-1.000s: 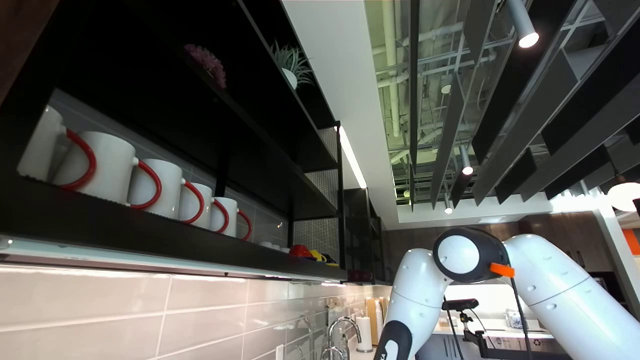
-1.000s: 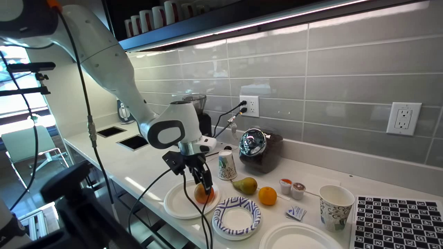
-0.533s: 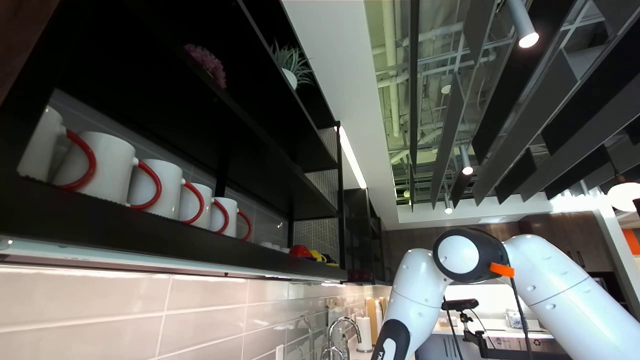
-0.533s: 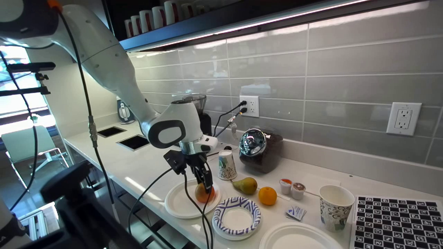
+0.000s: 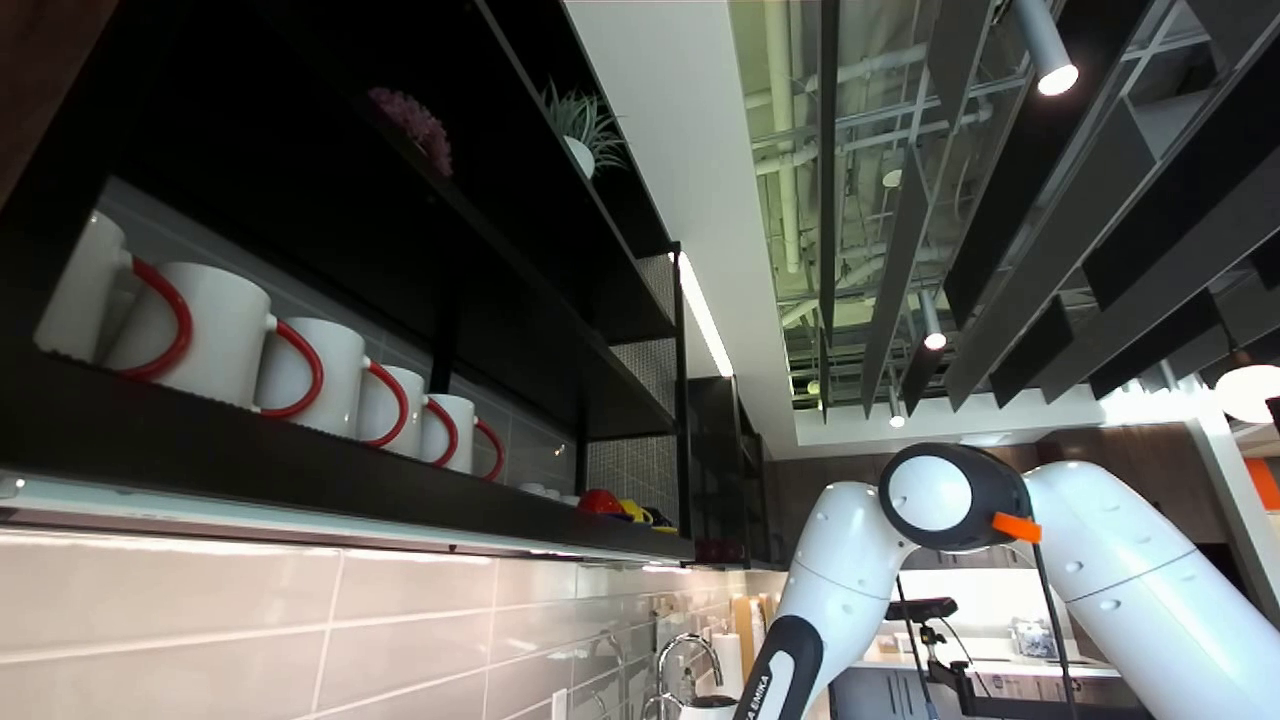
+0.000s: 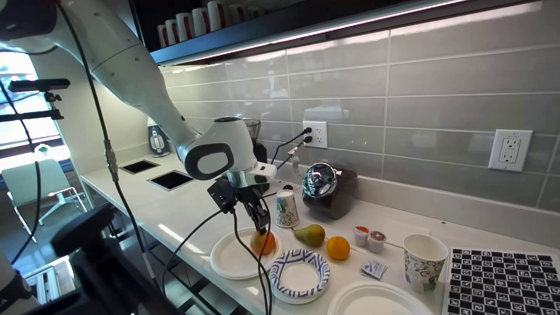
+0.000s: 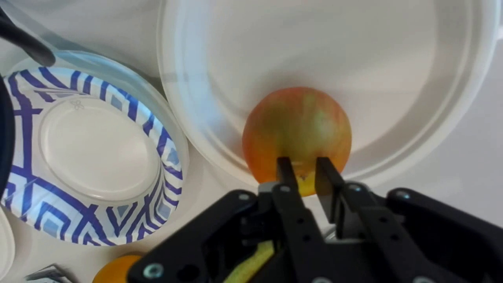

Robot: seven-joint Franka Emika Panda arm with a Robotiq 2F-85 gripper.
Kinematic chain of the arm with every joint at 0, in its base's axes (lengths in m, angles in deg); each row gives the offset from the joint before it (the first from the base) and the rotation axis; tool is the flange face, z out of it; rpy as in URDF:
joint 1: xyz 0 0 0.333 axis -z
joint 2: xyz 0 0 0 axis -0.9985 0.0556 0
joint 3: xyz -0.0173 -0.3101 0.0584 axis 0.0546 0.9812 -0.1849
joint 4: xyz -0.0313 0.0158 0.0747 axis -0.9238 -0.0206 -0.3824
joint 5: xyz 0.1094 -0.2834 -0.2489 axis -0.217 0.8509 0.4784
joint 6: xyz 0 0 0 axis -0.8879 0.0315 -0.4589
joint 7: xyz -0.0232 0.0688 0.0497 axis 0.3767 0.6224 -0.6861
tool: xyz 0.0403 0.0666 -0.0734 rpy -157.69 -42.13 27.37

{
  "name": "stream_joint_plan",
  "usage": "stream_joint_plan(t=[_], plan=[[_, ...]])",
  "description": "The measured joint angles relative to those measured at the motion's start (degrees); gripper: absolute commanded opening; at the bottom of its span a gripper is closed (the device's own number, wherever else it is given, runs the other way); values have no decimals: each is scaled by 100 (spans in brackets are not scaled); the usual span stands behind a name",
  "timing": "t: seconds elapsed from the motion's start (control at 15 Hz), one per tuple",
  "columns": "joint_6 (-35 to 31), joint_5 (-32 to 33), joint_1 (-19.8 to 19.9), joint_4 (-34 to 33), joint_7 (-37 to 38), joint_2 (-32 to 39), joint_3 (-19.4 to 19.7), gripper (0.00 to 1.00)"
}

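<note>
A red-and-green apple (image 6: 270, 246) rests on a white plate (image 6: 225, 259) near the counter's front edge. Directly over it stands my gripper (image 6: 261, 229). In the wrist view both fingertips (image 7: 285, 165) overlap the yellow-orange end of the apple (image 7: 298, 125). A narrow gap separates the jaws, with nothing held between them. Whether the tips touch the apple's skin I cannot tell. Beside this plate sits a blue-patterned plate (image 7: 98, 145). A pear (image 6: 311, 235) and an orange (image 6: 338, 248) lie on the counter nearby. The gripper is out of sight in an exterior view showing the upper arm (image 5: 860, 580).
Behind the pear is an upturned paper cup (image 6: 287, 209), with a dark jar (image 6: 334, 192) beside it. Small creamer cups (image 6: 376, 241), a larger paper cup (image 6: 424, 262) and a checkered board (image 6: 503, 280) are farther right. Black cables hang around the gripper.
My jaws have drawn closer together, and the gripper has risen slightly. The apple has turned and shifted a little right, its plate sliding slightly with it.
</note>
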Motion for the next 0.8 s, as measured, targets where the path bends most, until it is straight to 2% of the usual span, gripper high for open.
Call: stream_joint_plan(t=[0.07, 0.13, 0.27, 0.8], plan=[[16, 0, 13, 13, -17, -27, 0, 36], [37, -1, 19, 15, -39, -36, 0, 32], [128, -1, 26, 15, -91, -35, 0, 37], [190, 2, 18, 16, -142, -77, 82, 94]])
